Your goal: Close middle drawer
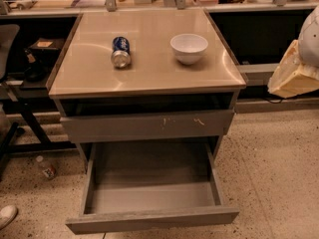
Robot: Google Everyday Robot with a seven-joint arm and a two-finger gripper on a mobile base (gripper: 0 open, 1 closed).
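We noted the gripper (291,78) at the right edge of the frame, well apart from the cabinet (149,78); open or closed, we could not tell. The middle drawer (152,219) stood pulled out, lower centre, under the scratched drawer front (147,125).

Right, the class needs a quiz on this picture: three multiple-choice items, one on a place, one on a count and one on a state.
1. Where is the gripper?
A) on the floor
B) at the right edge, beside the cabinet
C) above the cabinet's middle

2. How many things lie on the cabinet's top?
A) one
B) two
C) four

3. The middle drawer is:
A) pulled out
B) shut
C) taken away

Answers:
1. B, it hangs right of the cabinet, off its top.
2. B, only the can and the white bowl are there.
3. A, its grey inside shows below the scratched drawer front.
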